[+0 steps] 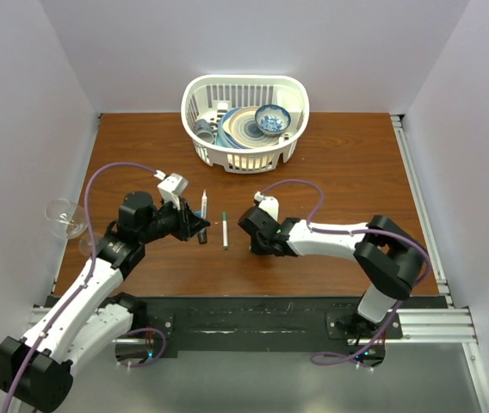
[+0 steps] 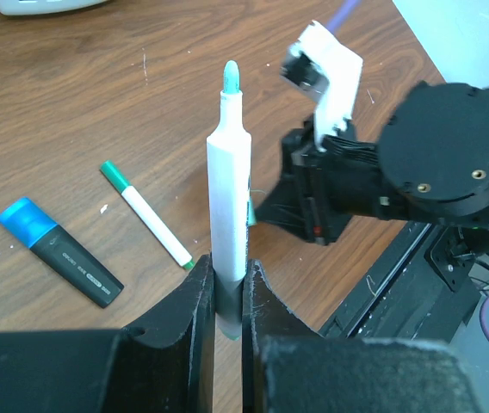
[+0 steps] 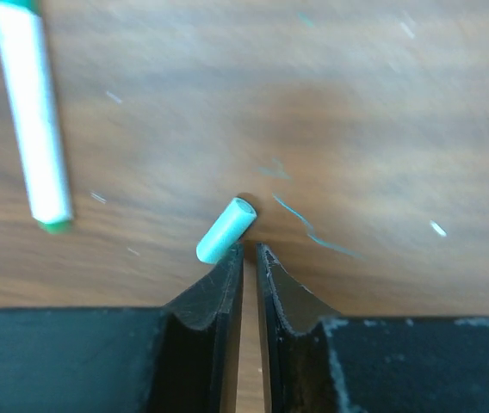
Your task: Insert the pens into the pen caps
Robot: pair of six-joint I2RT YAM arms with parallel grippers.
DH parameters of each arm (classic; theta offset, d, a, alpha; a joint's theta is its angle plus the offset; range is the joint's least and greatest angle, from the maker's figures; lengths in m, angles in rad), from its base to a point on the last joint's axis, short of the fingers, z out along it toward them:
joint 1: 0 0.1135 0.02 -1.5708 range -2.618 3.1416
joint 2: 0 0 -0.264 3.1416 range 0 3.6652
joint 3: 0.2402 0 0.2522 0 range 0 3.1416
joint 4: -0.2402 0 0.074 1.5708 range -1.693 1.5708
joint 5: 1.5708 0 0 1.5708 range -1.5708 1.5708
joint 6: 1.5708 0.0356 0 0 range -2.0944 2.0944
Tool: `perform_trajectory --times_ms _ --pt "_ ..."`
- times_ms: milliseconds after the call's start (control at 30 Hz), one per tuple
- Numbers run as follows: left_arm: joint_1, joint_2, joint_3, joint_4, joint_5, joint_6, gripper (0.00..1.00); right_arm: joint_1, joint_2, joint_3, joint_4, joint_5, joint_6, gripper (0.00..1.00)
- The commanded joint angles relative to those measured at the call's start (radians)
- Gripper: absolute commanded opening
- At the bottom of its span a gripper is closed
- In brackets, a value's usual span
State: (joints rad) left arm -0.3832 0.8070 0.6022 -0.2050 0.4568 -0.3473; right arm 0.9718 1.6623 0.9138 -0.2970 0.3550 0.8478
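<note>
My left fingers (image 2: 184,323) swallow the lower end of the pen (image 2: 228,189), the other pen (image 3: 31,120) runs off my right wrist view's top edge, and the table (image 3: 382,129) there is blurred.

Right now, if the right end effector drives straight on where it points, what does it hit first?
Likely the green cap, lying just off the tips of the right end effector, slightly off centre; otherwise bare table. Depth is unclear.

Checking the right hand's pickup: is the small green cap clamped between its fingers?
No, the small green plastic cap lies loose on the brown wooden table, beside the tips of the right hand, not between them.
</note>
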Motion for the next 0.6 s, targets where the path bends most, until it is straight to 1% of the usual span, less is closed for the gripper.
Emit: perform_trajectory --times_ms 0,67,100,167,233,267,300,333,367,467,567 --pt "0.004 -0.022 0.042 0.015 -0.015 0.016 0.0 -0.001 0.005 0.105 -0.06 0.074 0.019 0.18" --pt "0.004 -0.035 0.041 0.012 -0.023 0.016 0.0 -0.001 -0.015 0.122 -0.109 0.081 0.057 0.19" --pt "0.004 -0.043 0.039 0.01 -0.029 0.014 0.0 -0.001 -0.021 0.129 -0.129 0.091 0.094 0.25" --pt "0.004 -0.066 0.039 0.007 -0.055 0.014 0.0 -0.001 -0.024 0.155 -0.172 0.101 0.122 0.32" --pt "0.004 -0.09 0.042 0.001 -0.087 0.014 0.0 0.001 -0.016 0.189 -0.201 0.105 0.138 0.35" --pt "0.004 -0.098 0.044 -0.008 -0.102 0.016 0.0 0.001 0.002 0.206 -0.226 0.113 0.151 0.35" --pt "0.004 -0.107 0.045 -0.011 -0.115 0.016 0.0 -0.001 0.016 0.249 -0.261 0.122 0.202 0.36" --pt "0.004 -0.123 0.045 -0.014 -0.138 0.016 0.0 0.001 0.028 0.273 -0.342 0.133 0.241 0.38" --pt "0.004 -0.132 0.045 -0.022 -0.148 0.016 0.0 0.001 0.043 0.295 -0.373 0.14 0.278 0.38" --pt "0.004 -0.158 0.044 -0.033 -0.178 0.016 0.0 0.001 0.07 0.33 -0.406 0.104 0.423 0.37" --pt "0.004 -0.175 0.042 -0.037 -0.184 0.013 0.0 0.001 0.082 0.333 -0.415 0.114 0.52 0.37"
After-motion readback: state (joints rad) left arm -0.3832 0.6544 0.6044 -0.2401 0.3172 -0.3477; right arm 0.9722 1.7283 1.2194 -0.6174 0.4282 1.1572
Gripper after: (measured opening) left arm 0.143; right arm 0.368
